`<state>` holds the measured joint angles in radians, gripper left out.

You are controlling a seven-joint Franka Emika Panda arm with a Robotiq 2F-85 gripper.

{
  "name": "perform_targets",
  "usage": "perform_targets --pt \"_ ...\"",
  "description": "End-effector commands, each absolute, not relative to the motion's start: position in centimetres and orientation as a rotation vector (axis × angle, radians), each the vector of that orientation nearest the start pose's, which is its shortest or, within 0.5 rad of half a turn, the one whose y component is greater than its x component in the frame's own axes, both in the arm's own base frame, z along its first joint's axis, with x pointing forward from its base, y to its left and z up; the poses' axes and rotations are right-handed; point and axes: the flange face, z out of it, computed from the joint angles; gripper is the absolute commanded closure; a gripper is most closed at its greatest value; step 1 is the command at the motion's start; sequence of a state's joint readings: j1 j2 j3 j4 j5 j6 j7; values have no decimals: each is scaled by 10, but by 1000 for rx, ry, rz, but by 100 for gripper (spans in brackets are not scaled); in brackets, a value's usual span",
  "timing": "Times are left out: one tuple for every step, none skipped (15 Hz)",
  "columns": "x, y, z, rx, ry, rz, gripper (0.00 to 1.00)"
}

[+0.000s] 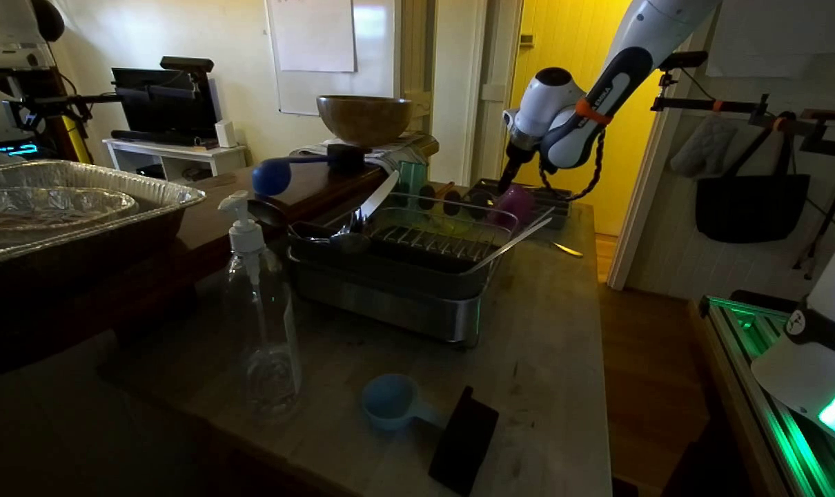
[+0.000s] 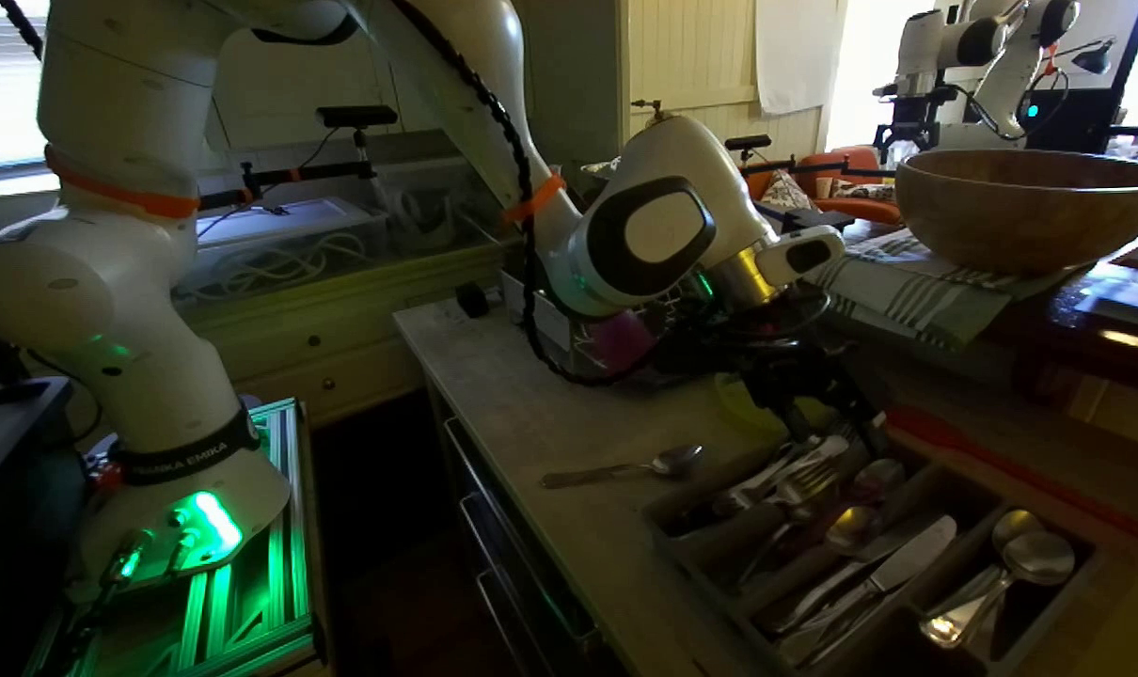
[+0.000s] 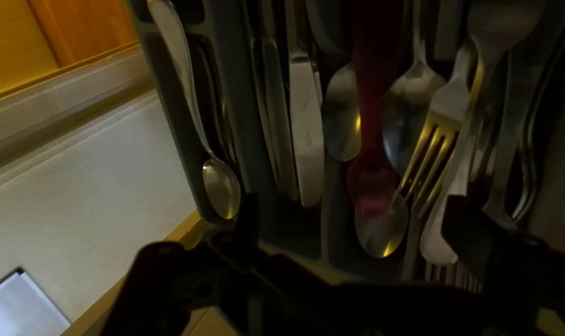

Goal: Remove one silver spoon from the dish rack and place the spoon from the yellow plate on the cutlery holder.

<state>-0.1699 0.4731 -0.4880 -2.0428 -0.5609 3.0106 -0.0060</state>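
Dim counter (image 1: 542,373): robot gripper (image 3: 352,207) hanging over a cutlery tray (image 3: 234,98), a loose silver spoon (image 2: 663,463) lying nearby

Beside the tray, near the counter's long edge facing the robot base (image 2: 216,527), the spoon is lying flat, apart from the tray. Its long axis is running crosswise, handle toward that edge, bowl inward. From the gripper, the spoon is lying toward that same edge, so the coming move would likely be turning on a sideways shift and jaws closing across the handle. The gripper's fingers (image 3: 467,238) are standing wide apart, with nothing visibly held. Behind them, a yellow-green shape (image 2: 748,404) is showing only partly (plate or not, that is impossible to tell). Farther along, nearer the opposite long edge, the wire dish rack (image 1: 404,307) is holding silvery utensils (image 1: 352,241) at one corner.

"FRANKA EMIKA" is circling the base on a black collar (image 2: 188,459), and "EMIKA" is showing on the forearm (image 1: 617,86); other marks are proving too blurred to read.
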Motion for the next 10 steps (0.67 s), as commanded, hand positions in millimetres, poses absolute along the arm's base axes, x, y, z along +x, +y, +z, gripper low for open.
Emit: perform_targets --pt "530 -338 287 2597 -106 463 0" --pt "531 -339 289 2600 -130 472 0" --pt "531 -339 291 2604 -150 479 0" --pt "531 -339 294 2612 -170 485 0" --pt "531 -339 296 2614 -186 493 0" --pt "531 -339 299 2617 -205 503 0" --pt "531 -338 301 2625 -221 510 0" --pt "531 -339 305 2625 -239 522 0" --pt "531 -338 308 2633 -257 531 0" --pt "530 -337 312 2642 -274 539 0"
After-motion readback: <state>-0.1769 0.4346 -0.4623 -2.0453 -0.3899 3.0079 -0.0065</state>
